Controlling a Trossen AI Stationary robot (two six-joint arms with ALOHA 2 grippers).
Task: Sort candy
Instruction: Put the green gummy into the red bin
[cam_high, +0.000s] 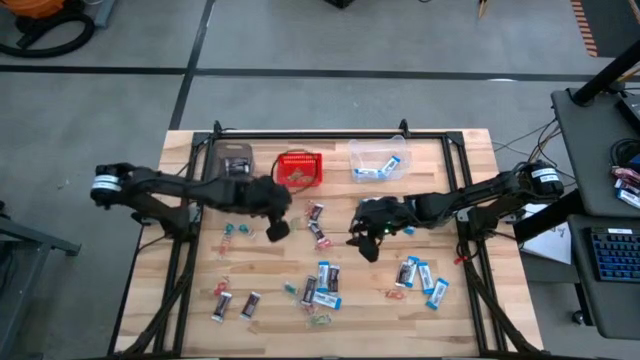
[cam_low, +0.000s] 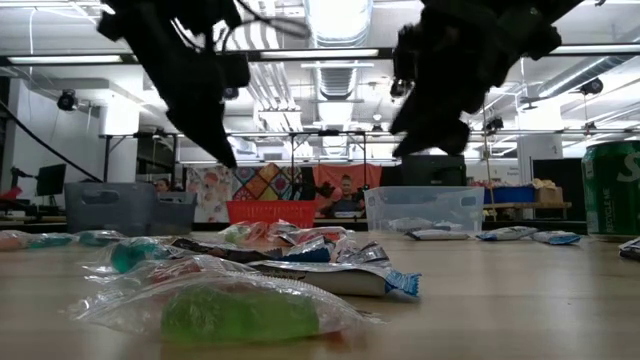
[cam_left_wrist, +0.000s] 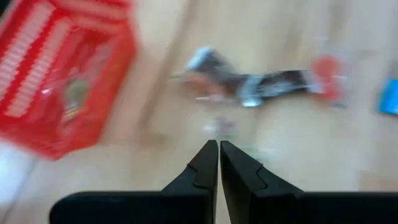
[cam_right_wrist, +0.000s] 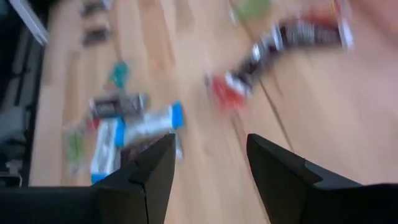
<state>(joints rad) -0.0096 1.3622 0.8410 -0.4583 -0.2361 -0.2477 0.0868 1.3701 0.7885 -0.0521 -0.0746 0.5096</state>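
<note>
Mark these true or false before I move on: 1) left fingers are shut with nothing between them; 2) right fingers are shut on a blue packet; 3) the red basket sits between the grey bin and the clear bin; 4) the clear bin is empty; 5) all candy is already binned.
1) True: the left gripper has its fingers together, empty.
2) False: the right gripper is open, holding nothing.
3) True: red basket, grey bin, clear bin.
4) False: blue-and-white packets lie inside.
5) False: much candy is loose on the table.
</note>
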